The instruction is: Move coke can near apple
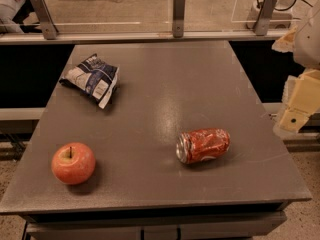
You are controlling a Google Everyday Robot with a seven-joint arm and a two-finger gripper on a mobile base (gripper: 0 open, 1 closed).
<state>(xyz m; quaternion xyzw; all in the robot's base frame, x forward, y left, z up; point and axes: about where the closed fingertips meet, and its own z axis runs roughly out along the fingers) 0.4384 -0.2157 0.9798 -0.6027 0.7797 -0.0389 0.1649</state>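
The coke can [203,145] lies on its side on the grey table [165,84], right of the middle and toward the front. It is dented and red, and its silver end faces left. The apple [73,163] is red-orange with a short dark stem and sits near the front left corner. It is well apart from the can. My gripper [296,115] shows as a pale yellowish-white shape at the right edge of the camera view. It is beyond the table's right side, above the can's level, and touches nothing.
A blue-and-white snack bag [91,79] lies at the back left of the table. A rail with metal brackets [178,14] runs behind the table. There is floor past the table's right and front edges.
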